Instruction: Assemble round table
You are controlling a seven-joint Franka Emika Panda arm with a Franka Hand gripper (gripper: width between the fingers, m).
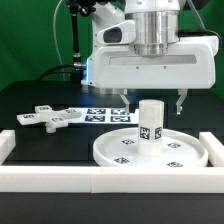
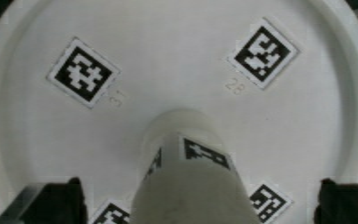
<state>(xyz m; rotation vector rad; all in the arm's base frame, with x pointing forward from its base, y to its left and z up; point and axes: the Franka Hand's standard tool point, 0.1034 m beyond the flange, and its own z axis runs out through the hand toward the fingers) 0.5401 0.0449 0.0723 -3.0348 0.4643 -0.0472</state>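
The large rimmed round disc (image 1: 150, 150) lies flat at the front of the table, tags up. The short cylindrical post (image 1: 150, 122) stands upright on the disc's middle. My gripper (image 1: 151, 104) hangs right above the post, open, its two fingers on either side of the post's top and apart from it. In the wrist view the post (image 2: 194, 165) rises between the dark fingertips (image 2: 51, 203), with the disc (image 2: 167, 60) behind it; my gripper (image 2: 197, 208) holds nothing. The flat cross-shaped piece (image 1: 48, 119) lies on the black table toward the exterior view's left.
A white border wall (image 1: 60, 180) runs along the front and both sides of the disc. The marker board (image 1: 103, 113) lies flat behind the disc. A green screen and a lit rig stand at the back.
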